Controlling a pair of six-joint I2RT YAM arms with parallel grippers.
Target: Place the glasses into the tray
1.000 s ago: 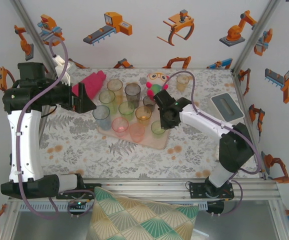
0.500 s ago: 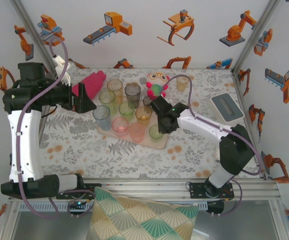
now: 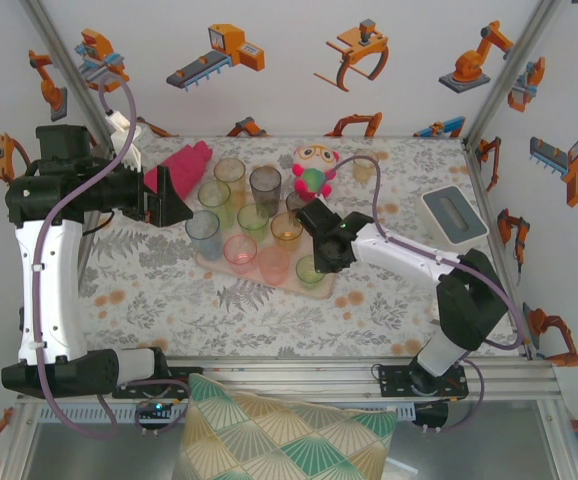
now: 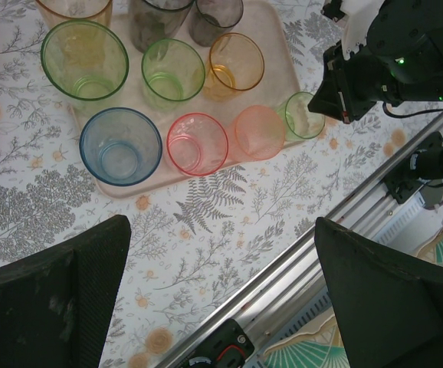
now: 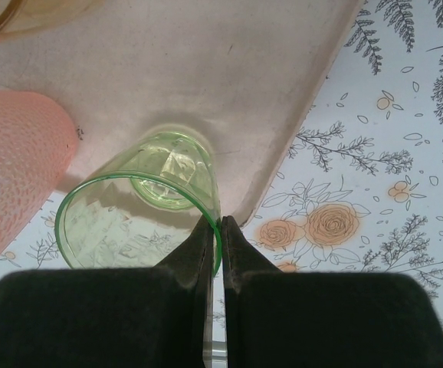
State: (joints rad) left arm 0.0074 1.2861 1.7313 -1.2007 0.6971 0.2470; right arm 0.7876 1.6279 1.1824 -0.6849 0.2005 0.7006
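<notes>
Carried to the five-o'clock corner of the tray (image 5: 206,61), the green glass (image 5: 141,207), likely light and slippery, is pinched at its rim by the right hand (image 5: 220,224).

Overhead view; 2 wrist close-ups; shared tray (image 3: 321,290)

You have nothing to read here: no words, labels, brand names or numbers show on any surface.

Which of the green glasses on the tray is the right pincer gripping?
The small green glass at the tray's near right corner, beside the pink glass. The right pincer pinches its rim; the other green glasses stand farther back, untouched.
</notes>
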